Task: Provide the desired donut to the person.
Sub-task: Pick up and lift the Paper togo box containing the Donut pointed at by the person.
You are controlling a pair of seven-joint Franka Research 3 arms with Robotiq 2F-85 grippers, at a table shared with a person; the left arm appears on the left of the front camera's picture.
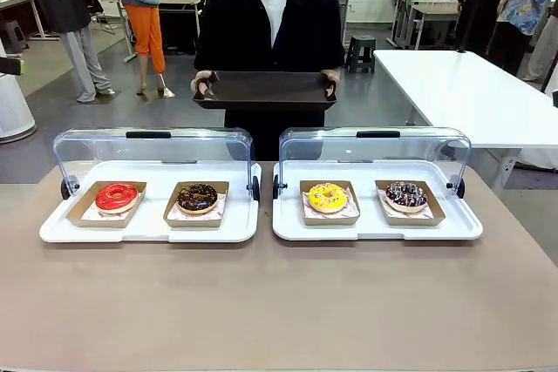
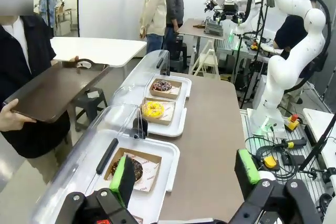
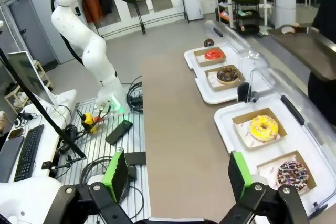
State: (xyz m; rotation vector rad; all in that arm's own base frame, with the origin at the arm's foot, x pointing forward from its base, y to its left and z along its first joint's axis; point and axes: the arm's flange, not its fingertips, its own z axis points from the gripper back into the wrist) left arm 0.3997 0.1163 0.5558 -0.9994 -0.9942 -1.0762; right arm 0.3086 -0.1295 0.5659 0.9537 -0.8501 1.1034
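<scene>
In two pairs along the table (image 1: 279, 311), four donuts sat in paper trays. On the left white tray (image 1: 52, 231) were the red donut (image 1: 117, 197) and, just beside it, the chocolate donut (image 1: 198, 198). On the right white tray (image 1: 466, 228) were the yellow donut (image 1: 328, 197) and the sprinkled donut (image 1: 406, 195). Both clear lids (image 1: 153, 150) stood tipped back, leaving every donut reachable from the robot's side.

Beyond them the person (image 1: 261, 23) held a dark serving tray (image 1: 264, 91) level in both hands, well apart from the donuts. The left gripper (image 2: 185, 172) hung empty with its jaws spread wide, high above the table. The right gripper (image 3: 177, 174) was likewise wide open and held nothing, also high above the table.

Which donut was wanted could not be told, since neither of the person's hands pointed at one. The sensible course was probably to wait for that cue. The arm nearer the chosen donut should then descend straight from above, keeping clear of the raised lid. It should pinch the donut's sides gently to spare the icing and lift it clear before carrying it across to the serving tray.
</scene>
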